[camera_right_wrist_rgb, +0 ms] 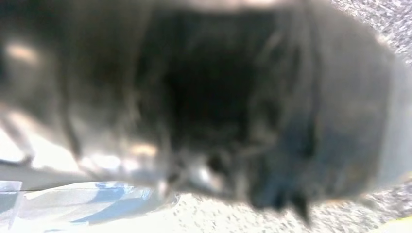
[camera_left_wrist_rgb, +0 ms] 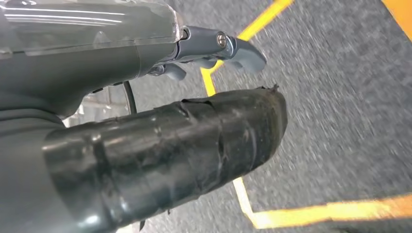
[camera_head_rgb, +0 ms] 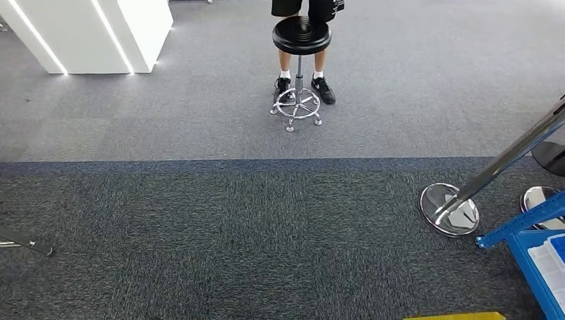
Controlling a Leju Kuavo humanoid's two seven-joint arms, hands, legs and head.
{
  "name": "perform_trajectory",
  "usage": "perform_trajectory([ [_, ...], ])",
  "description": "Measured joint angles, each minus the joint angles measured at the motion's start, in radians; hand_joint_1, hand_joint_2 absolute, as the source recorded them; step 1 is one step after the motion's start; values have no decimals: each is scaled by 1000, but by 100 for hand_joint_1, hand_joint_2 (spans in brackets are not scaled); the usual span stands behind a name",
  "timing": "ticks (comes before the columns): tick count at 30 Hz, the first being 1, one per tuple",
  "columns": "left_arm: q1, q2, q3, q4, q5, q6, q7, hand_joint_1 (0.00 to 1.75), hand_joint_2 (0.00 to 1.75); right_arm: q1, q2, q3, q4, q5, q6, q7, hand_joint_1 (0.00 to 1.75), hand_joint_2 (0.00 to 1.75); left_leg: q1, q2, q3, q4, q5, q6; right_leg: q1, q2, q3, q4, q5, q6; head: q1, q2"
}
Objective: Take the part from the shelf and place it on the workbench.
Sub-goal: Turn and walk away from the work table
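While the robot looks down over grey carpet, neither a shelf nor a desk can be made out for certain, so the task seems to be at a walking stage, with the part not visibly held anywhere; whether it has been picked up cannot be told. Going left to right in the head view: a white block with lit edges stands at the far left; a black stool on a chrome base stands mid-floor, with a person's legs in dark shoes just behind it; a chrome stand base with a slanting pole sits to the right; and at the far right a blue frame holds a blue tray, in which a pale, flat thing lies, too cropped to name. That frame may be the shelf or its edge, a guess only. A yellow strip shows at the lower edge. In the left wrist view the left hand hangs over carpet marked with yellow lines; its thick dark thumb and grey fingers lie apart with nothing between them, so it holds nothing. The right wrist view is a dark blur close to the lens; the right hand is there, but whether its fingers are apart or closed I cannot tell. Grasping, carrying and placing may all remain.
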Motion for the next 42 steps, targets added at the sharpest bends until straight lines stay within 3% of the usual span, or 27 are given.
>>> perform_trajectory([
  [1,-1,0,0,0,0,1,0,0,0,2,-1,0,1,1,0,0,0,0,1,11,3,-7,3,3,-2,10,-2,-2,2,7,0,0],
  [3,-2,0,0,1,0,1,1,0,0,6,-4,0,4,1,0,-1,0,0,5,36,15,-27,13,12,0,-14,-11,16,-11,17,2,0],
  [4,-1,0,0,2,0,1,1,0,0,5,-5,0,6,2,0,-2,0,0,7,49,19,-37,17,17,0,-41,-27,51,-34,21,4,0],
  [6,1,0,0,3,0,1,1,0,0,1,-8,0,10,2,0,-2,0,0,4,75,22,-41,18,21,-4,-93,-87,172,-96,28,7,0],
  [8,2,0,0,4,0,1,1,0,0,0,-10,0,11,2,0,-2,0,0,3,102,23,-39,13,19,-10,-109,-133,259,-119,35,7,0],
  [9,2,0,0,5,0,1,1,0,0,1,-11,0,12,2,0,-2,0,0,3,113,25,-38,10,17,-14,-113,-129,251,-103,38,7,0],
  [11,1,0,0,6,0,1,2,0,0,3,-14,-1,14,2,0,-2,0,0,4,133,35,-36,1,9,-19,-136,-66,130,-37,40,7,0],
  [13,1,1,0,7,1,1,2,0,0,2,-16,0,16,3,0,-2,0,0,0,150,43,-34,-9,-3,-14,-171,-6,18,1,30,7,0],
  [14,-1,2,0,8,3,0,2,0,0,0,-16,0,17,4,0,-3,0,0,-2,158,46,-33,-13,-11,-11,-180,4,-4,3,23,6,0],
  [16,-5,2,0,8,5,-1,2,0,0,0,-17,-1,17,8,0,-4,0,0,-1,173,54,-34,-19,-23,-6,-168,3,-6,1,9,6,0],
  [18,-9,2,0,9,7,-2,2,0,0,1,-18,-1,18,12,0,-5,0,0,4,157,54,-14,-38,-33,-8,-149,6,-11,2,-4,5,0],
  [20,-8,3,0,10,8,-2,2,0,0,0,-18,-1,19,13,0,-6,0,0,7,110,12,79,-91,-38,-9,-131,9,-14,4,-15,1,0],
  [22,-6,3,0,11,8,-2,2,0,0,-2,-18,-1,20,14,0,-8,0,0,7,84,-63,220,-148,-38,-4,-109,10,-13,2,-23,-1,0],
  [23,-5,4,0,11,9,-3,2,0,0,-2,-19,-1,20,14,0,-9,0,0,7,81,-90,264,-153,-36,-1,-96,11,-12,0,-25,-1,0],
  [24,-4,4,0,12,9,-3,2,0,0,-2,-19,-1,21,15,0,-11,0,0,7,80,-101,269,-135,-33,1,-83,14,-10,-2,-27,-1,0],
  [26,-3,4,0,13,9,-4,2,0,0,-2,-20,-1,24,17,0,-13,0,0,4,67,-70,171,-55,-21,5,-57,20,-7,-7,-28,-1,0],
  [28,-2,8,1,14,10,-5,2,0,0,-3,-19,-1,28,18,0,-14,0,0,-2,29,-24,45,0,-3,5,-35,22,-6,-13,-22,0,0],
  [30,-5,11,1,14,11,-6,1,0,0,-3,-20,-2,32,18,0,-15,0,0,-8,13,-2,-15,4,11,1,-18,21,-5,-9,-8,1,0],
  [31,-6,11,1,14,12,-6,0,0,0,-2,-21,-2,33,18,0,-16,0,0,-10,22,4,-27,2,15,-1,-12,21,-4,-3,-1,0,0],
  [32,-7,11,1,15,12,-6,0,0,0,0,-23,-3,33,18,0,-16,0,0,-9,31,14,-38,5,20,-2,-14,21,0,-1,3,0,0],
  [34,-5,11,2,15,12,-6,0,0,0,1,-25,-4,35,19,0,-17,0,0,-6,51,35,-53,9,28,-1,-47,7,37,-21,11,3,0],
  [36,-3,10,2,16,12,-7,0,0,0,-3,-27,-5,37,19,0,-17,0,0,-6,72,50,-58,4,30,-3,-90,-51,139,-74,22,5,0],
  [38,-1,10,3,16,12,-6,0,0,0,-4,-29,-6,38,19,0,-17,0,0,-7,93,61,-58,-8,27,-10,-105,-121,244,-106,33,5,0],
  [39,0,10,3,16,12,-6,0,0,0,-2,-30,-6,39,19,0,-17,0,0,-7,103,69,-58,-17,24,-14,-108,-137,255,-96,36,5,0],
  [40,1,10,4,17,12,-6,0,0,0,1,-31,-7,40,19,0,-17,0,0,-6,112,80,-58,-26,20,-17,-113,-132,227,-67,39,6,0],
  [42,4,10,4,17,12,-5,0,0,0,6,-32,-7,42,21,0,-17,0,0,-5,132,108,-58,-49,11,-20,-139,-86,101,11,39,6,0],
])
